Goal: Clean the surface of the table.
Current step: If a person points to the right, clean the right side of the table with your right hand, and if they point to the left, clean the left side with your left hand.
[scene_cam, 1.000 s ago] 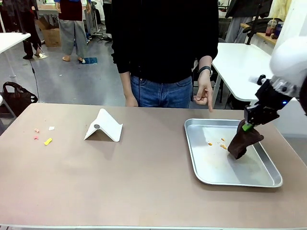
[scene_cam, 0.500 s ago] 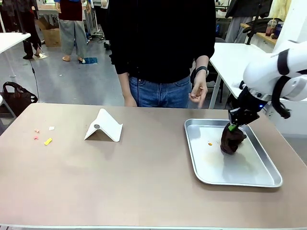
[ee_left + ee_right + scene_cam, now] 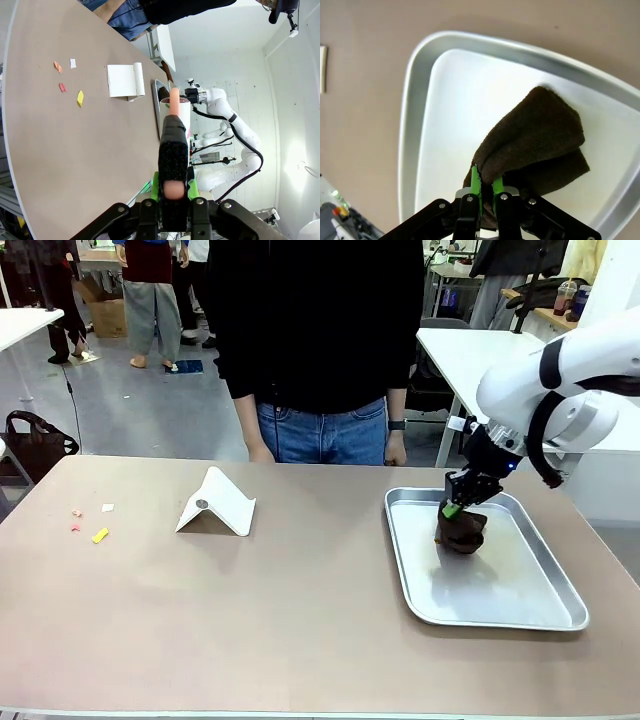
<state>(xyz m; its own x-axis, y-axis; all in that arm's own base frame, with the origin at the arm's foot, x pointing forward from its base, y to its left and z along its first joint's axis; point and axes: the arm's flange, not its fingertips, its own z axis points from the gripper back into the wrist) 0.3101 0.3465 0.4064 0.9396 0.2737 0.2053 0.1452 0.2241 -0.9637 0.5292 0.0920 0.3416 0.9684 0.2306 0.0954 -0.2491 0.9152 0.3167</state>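
The brownish table [image 3: 250, 620] carries a silver tray [image 3: 550, 610] at the right. Over the tray's far left part, my right gripper [image 3: 452, 508] is shut on a dark brown cloth [image 3: 462, 532] that rests on the tray floor. In the right wrist view the gripper [image 3: 485, 182] pinches the cloth [image 3: 535, 135] at its folded corner, above the tray [image 3: 420, 125]. Small coloured scraps [image 3: 100, 535] lie at the table's left end. My left gripper [image 3: 174, 187] hovers high over the table [image 3: 75, 150], shut on a black rough-surfaced tool [image 3: 173, 145] with pink ends.
A white folded stand [image 3: 215, 503] sits left of centre on the table, also seen as the stand [image 3: 125, 81]. The scraps [image 3: 80, 98] lie beside it. A person [image 3: 320, 340] in black stands at the far edge, hands down.
My right gripper has dragged the cloth leftward and farther back across the tray. Most of the orange crumbs in the tray no longer show. The person's pointing hand has dropped.
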